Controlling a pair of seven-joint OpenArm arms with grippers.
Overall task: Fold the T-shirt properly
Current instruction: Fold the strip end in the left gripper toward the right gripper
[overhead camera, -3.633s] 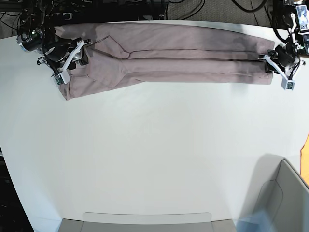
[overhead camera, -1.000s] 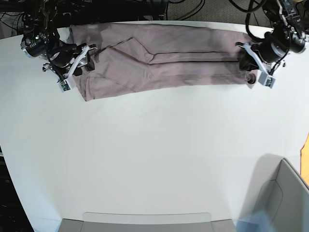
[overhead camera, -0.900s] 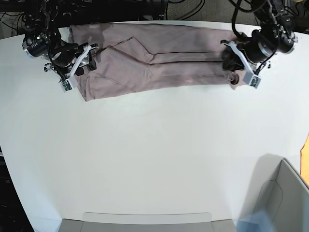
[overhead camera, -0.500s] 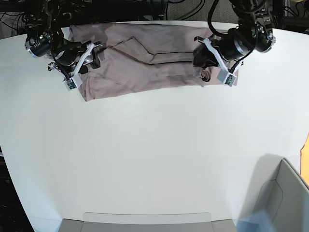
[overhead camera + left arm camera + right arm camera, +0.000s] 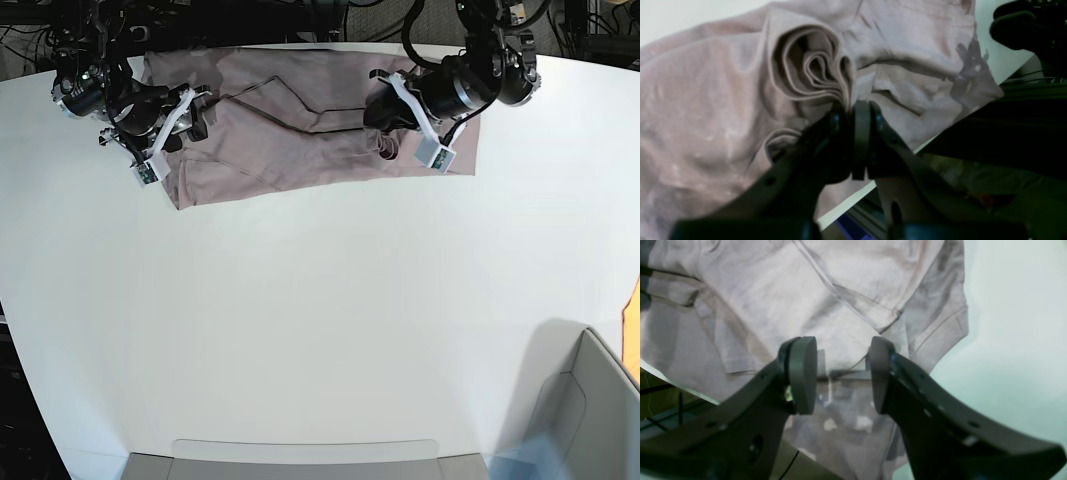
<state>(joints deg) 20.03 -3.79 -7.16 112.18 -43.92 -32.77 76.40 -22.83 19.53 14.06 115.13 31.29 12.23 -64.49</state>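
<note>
T-shirt (image 5: 300,120) along table's (image 5: 320,330) far edge; left gripper (image 5: 853,110) pinches bunched hem layers, which may slip out unevenly; right gripper (image 5: 841,373), jaws spread, pins nothing, so fold could skew.

I can read no words, numbers, brands or signs in any of my views. The dusty pink-mauve cotton T-shirt (image 5: 300,120) carries no print or legible label, and the black pads (image 5: 803,373) of my fingers bear no markings I can make out. The small pale tags at about 5 o'clock of each wrist in the base view are too small to read.
</note>
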